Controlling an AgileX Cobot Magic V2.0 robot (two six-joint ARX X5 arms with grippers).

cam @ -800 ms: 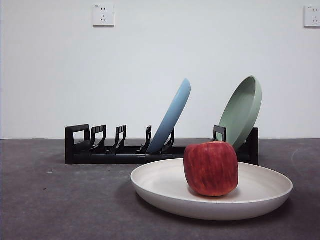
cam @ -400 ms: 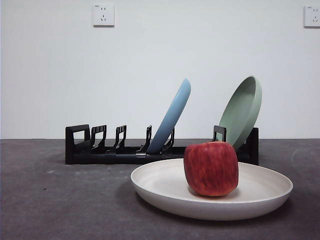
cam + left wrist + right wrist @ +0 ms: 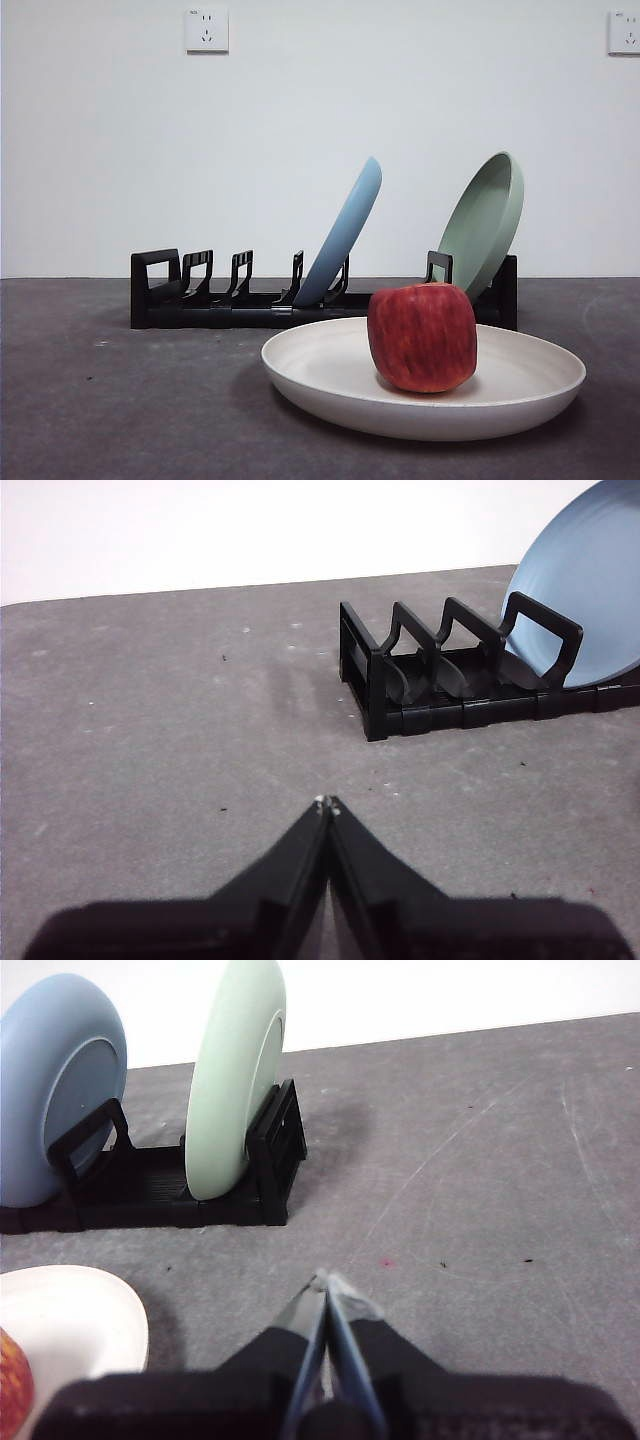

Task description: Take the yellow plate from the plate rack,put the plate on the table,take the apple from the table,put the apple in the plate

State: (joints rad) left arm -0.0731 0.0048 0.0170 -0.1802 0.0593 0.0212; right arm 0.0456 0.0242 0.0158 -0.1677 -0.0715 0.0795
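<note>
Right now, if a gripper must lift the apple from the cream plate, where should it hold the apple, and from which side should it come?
Probably from above, with the jaws closing on the two opposite flanks of the apple at its widest part. It stands upright in the yellow plate, whose raised rim blocks a low sideways approach. The rounded flanks narrow toward the base, so a grip lower down could slip.
</note>
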